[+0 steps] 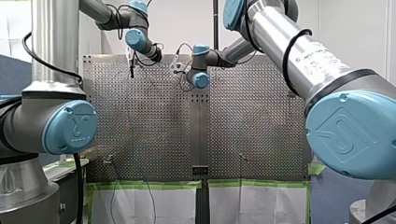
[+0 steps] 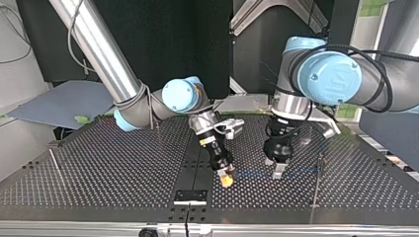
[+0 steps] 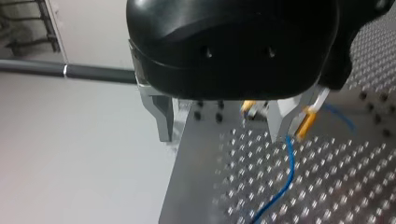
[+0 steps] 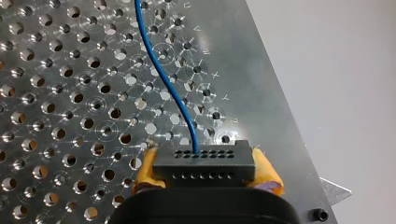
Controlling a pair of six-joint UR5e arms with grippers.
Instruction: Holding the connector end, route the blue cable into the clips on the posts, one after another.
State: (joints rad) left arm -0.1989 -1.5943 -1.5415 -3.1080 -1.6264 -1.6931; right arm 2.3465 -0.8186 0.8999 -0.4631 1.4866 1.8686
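Right claw (image 4: 205, 176): yellow pads clenched on black connector (image 4: 204, 161), low over perforated worktop (image 4: 70, 116). Blue cable (image 4: 164, 81): leaves connector, curves away across worktop. Left claw (image 3: 224, 135): 2 metal fingers apart, released; cable passes just beside 1 finger.

A: What sort of place is this?
B: A robotics lab. My left arm (image 1: 51, 46) and my right arm (image 1: 299, 51), both industrial machines, flank a perforated metal table (image 1: 140, 116) with thin posts (image 2: 316, 182).
A: What else marks it?
B: Green tape (image 1: 149, 184) borders white sheeting (image 1: 173, 205) along the table's edge; bare white walls (image 1: 187, 23) stand behind.
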